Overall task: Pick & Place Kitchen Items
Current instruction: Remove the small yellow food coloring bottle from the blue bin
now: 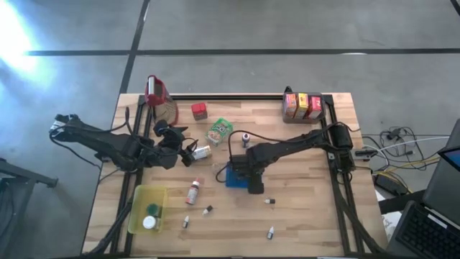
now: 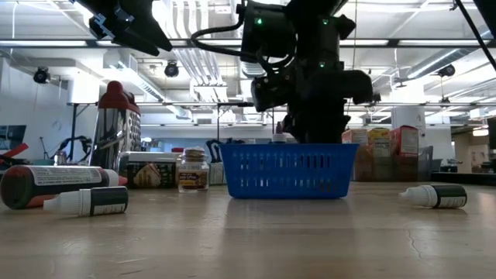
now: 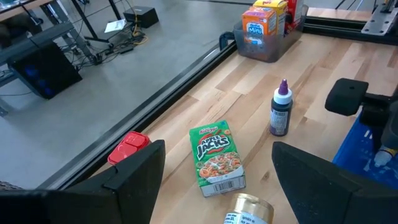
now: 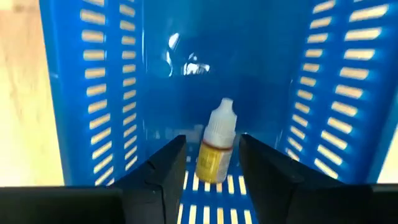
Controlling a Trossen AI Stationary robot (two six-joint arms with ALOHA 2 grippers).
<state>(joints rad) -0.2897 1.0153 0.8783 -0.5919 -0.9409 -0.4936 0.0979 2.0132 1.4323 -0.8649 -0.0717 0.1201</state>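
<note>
The right gripper (image 4: 211,165) is hemmed in by the blue tray's (image 4: 93,93) slotted walls, a small bottle (image 4: 216,146) between its parted fingers. At 12 o'clock of the wide-open left gripper (image 3: 214,180), a cereal box (image 3: 216,155) and a tin (image 3: 249,210) block the way; bare wood is left toward the purple bottle (image 3: 280,112).

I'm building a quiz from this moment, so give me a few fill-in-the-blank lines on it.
1. The right gripper hangs inside the ____ basket.
2. Between its fingers lies a small bottle with a ____ cap.
3. The cereal box near the left gripper is mainly ____.

Missing words: blue; white; green
</note>
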